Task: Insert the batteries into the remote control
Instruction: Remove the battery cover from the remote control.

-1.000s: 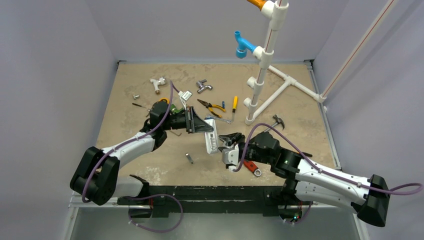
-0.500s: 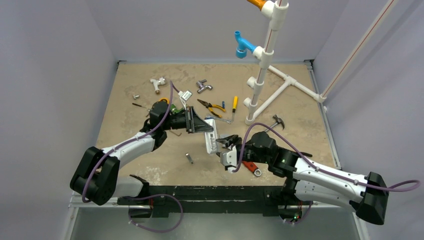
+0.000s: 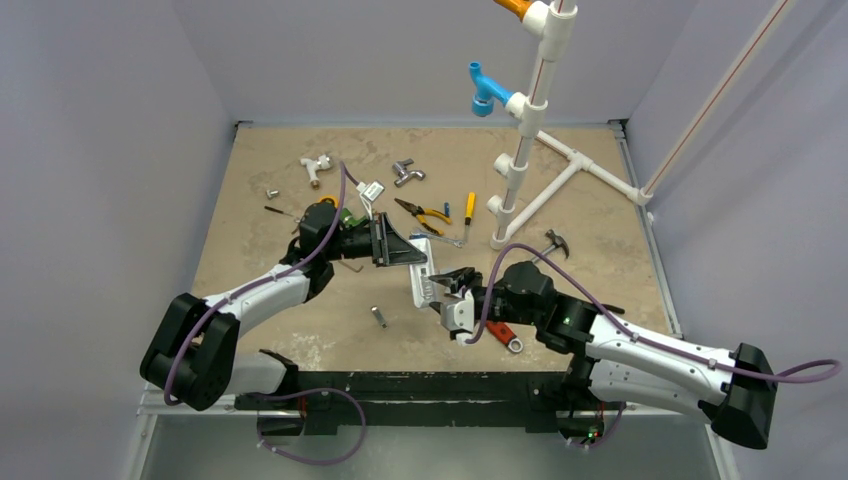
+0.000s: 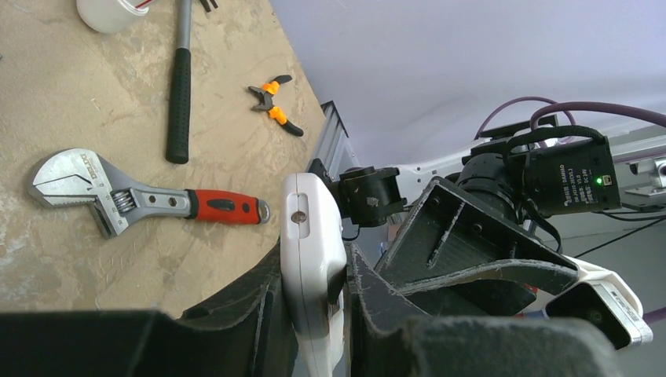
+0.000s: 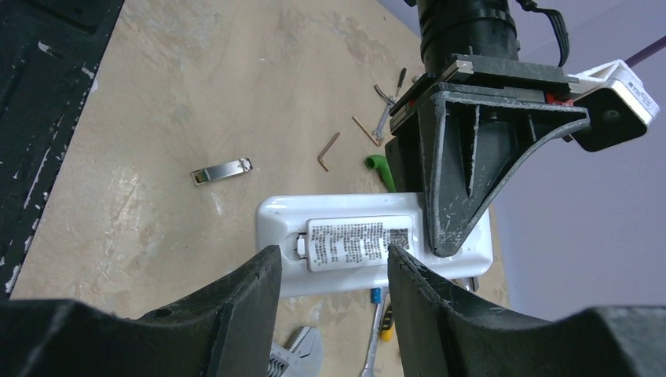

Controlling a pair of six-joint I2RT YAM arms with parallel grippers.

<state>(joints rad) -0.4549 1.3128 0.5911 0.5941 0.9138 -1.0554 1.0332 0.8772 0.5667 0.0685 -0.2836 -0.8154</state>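
White plastic, small and rectangular, the one remote control (image 3: 422,272) is held off the tan tabletop (image 3: 620,250), clamped edge-on between the two black fingers of the left gripper (image 3: 412,256). In the left wrist view, the remote's narrow side (image 4: 310,251) stands upright between those fingers (image 4: 259,314), which press on both of its broad faces.

In the right wrist view, the remote's back (image 5: 369,243) faces the camera. One printed label panel (image 5: 357,242) sits in the middle of it. The right gripper (image 3: 450,290) hovers just on the right side of the remote with its two fingers (image 5: 243,306) apart and nothing between them. In that view they frame the label panel. Whether their tips touch the remote cannot be told.

One small blue cylindrical cell (image 3: 447,209) lies on the table beyond the remote. It is just beside one yellow-handled screwdriver (image 3: 469,208).

One red-handled adjustable wrench (image 3: 503,335) lies near the remote on its right and nearer side. One black-handled hammer (image 3: 555,241) lies further right of the remote. One small silvery metal piece (image 3: 378,316) lies near the remote on its left and nearer side
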